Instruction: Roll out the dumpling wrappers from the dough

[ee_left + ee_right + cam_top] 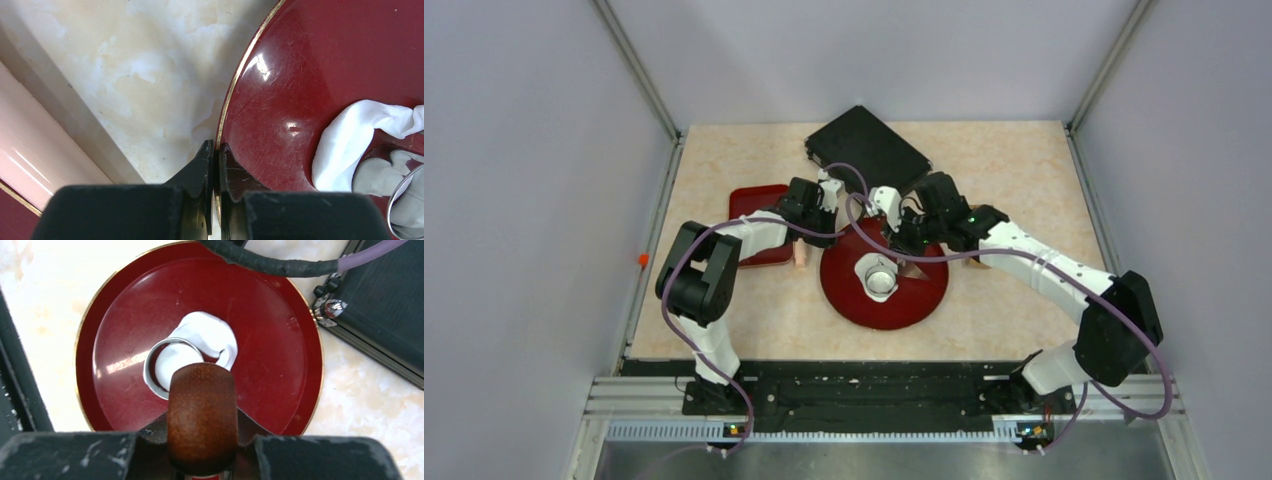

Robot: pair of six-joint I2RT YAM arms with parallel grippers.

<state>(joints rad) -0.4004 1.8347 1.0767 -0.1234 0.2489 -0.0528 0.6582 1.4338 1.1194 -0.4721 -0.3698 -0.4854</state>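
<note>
Left gripper (216,152) pinched shut on plate (300,75) rim, probably steadying it. Right gripper (201,450) clamps wooden-handled tool, aimed at plate. Dough (212,335) mid-plate, cutter (148,372) sitting on it. Next: get the cutter clear, lower tool to dough.

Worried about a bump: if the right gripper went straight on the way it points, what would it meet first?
Probably the ring cutter on the dough on the red plate, the held tool's blade leading; depth is unclear.
</note>
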